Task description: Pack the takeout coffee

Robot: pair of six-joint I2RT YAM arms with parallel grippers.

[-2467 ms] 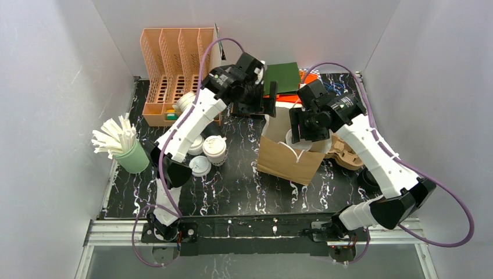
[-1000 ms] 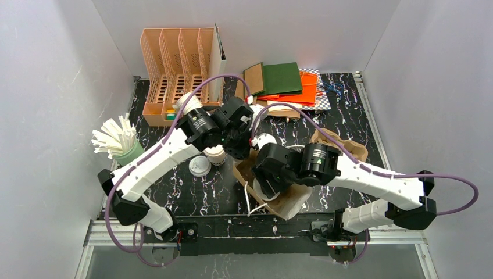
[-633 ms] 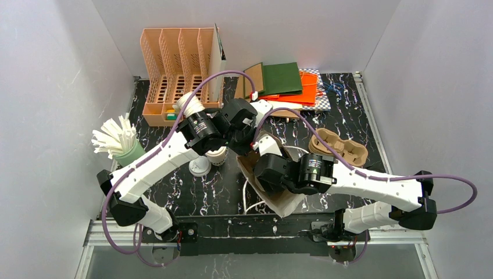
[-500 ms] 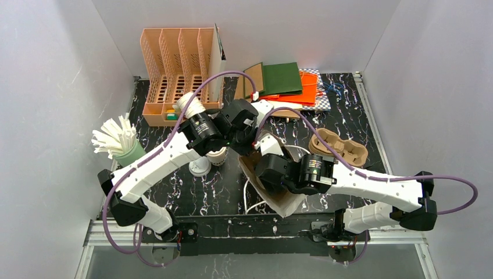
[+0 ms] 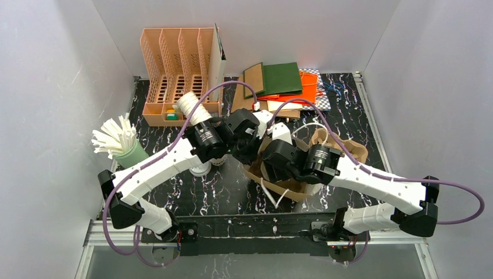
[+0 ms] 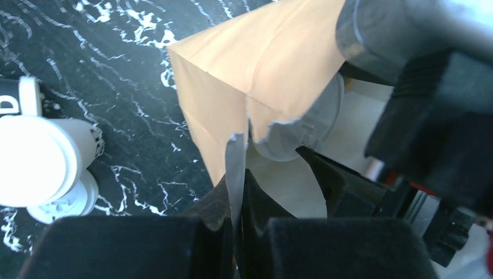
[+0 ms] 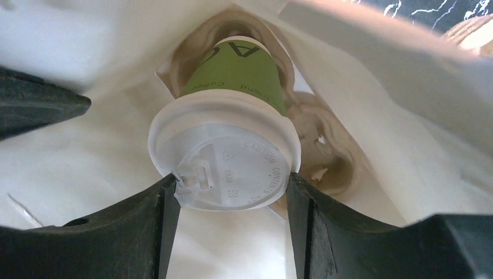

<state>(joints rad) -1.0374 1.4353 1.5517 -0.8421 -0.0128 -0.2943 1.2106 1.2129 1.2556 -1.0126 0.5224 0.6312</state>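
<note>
Half a second on, the brown paper bag (image 5: 280, 186) has swung up from its slump toward the table's near edge. It now sits farther back between the two arms, and the right wrist has moved back with it.

The left pincer (image 6: 237, 174) is closed tight, its black fingers (image 6: 221, 200) pinching the torn top edge of the bag's near wall. The wall slants down from the tips.

The right pincer (image 7: 231, 181) reaches into the bag's mouth, its jaws spread wide around the green-walled cup (image 7: 238, 72). Each finger presses against the rim of the cup's white sip lid (image 7: 227, 154), one on either side. Beyond the fingertips, the cup's base sits in a pocket of a pulp carrier (image 7: 331, 157) on the bag's floor.

Outside the bag, to the left of the closed left pincer, a white capped cup (image 6: 40, 160) stands on the black marbled table (image 5: 221, 186). It is well apart from the fingers, and a loose lid (image 6: 67, 204) lies against its base.
</note>
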